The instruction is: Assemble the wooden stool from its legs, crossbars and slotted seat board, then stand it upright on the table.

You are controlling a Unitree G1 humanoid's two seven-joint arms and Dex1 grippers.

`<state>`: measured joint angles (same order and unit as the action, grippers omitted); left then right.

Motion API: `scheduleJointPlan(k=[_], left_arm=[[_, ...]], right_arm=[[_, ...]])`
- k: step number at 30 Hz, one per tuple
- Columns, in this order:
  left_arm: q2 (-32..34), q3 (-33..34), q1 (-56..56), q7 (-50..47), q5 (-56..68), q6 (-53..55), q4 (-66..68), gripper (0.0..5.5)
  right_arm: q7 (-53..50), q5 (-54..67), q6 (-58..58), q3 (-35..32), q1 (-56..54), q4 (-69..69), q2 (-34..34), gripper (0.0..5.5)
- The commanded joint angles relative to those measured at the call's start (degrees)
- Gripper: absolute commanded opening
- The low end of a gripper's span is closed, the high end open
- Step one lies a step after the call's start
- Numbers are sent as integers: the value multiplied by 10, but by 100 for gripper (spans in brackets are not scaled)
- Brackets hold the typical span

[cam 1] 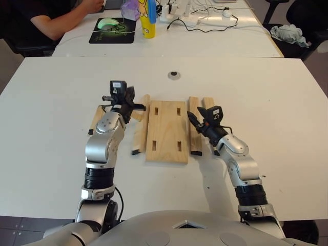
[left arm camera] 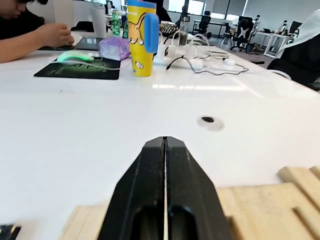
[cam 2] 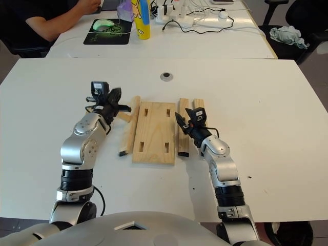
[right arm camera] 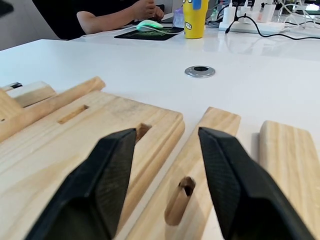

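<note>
My right gripper (right arm camera: 167, 132) hangs low over the parts, its black fingers (right arm camera: 107, 175) spread and holding nothing. Its fingertips are on either side of the narrow slotted wooden strip (cam 1: 193, 128) lying just beside the pale rectangular seat board with four slots. My left gripper (left arm camera: 165, 142) hovers at the board's far left corner, fingers pressed together and empty, near a slanted wooden strip (cam 1: 139, 125). All pieces lie flat on the white desk (cam 1: 51, 102), unassembled. As I judge it, the job now is taking the slanted strip left of the board with my left gripper. I would open that gripper until both fingers straddle the strip alone, descend squarely, and clamp mid-length so the board edge is not caught.
</note>
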<state>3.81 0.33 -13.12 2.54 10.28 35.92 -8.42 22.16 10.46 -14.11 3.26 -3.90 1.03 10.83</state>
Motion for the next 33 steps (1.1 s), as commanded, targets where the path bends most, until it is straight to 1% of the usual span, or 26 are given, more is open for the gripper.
scheduleJointPlan(k=[1, 4, 8, 11, 14, 17, 20, 22, 23, 26, 29, 33], left_arm=[[-12, -7, -26, 6, -3, -38, -21, 4], [-15, -7, -48, 0, -12, -86, -59, 4], [-1, 8, -55, -18, -42, -155, -105, 4], [27, 8, -35, -5, -55, -116, -115, 4], [77, -10, 24, 48, -46, -44, -126, 4], [116, -24, 79, 96, -28, 14, -163, 46], [137, -37, 115, 109, -22, 79, -222, 83], [138, -43, 121, 114, -10, 119, -249, 110], [126, -38, 124, 114, 7, 140, -258, 131], [110, -26, 135, 112, 36, 200, -274, 166], [112, -17, 140, 104, 42, 229, -284, 217], [121, -41, 145, 86, 29, 255, -305, 275]], right_arm=[[3, -3, 1, 1, -7, -6, 1, 231], [2, -3, 1, 3, -7, -9, -1, 231], [0, -4, 3, 5, -1, -8, -5, 231], [-5, -5, 5, 5, 7, -3, -8, 231], [-11, -5, 8, -1, 16, -1, -9, 231], [-17, -8, 11, -4, 32, 5, -10, 231], [-21, -9, 11, -5, 40, 11, -12, 231], [-25, -9, 11, -5, 44, 15, -14, 231], [-26, -10, 11, -5, 46, 17, -15, 231], [-29, -10, 9, -2, 49, 23, -17, 231], [-35, -10, 6, -4, 56, 34, -20, 231], [-42, -9, 3, -2, 63, 46, -25, 231]])
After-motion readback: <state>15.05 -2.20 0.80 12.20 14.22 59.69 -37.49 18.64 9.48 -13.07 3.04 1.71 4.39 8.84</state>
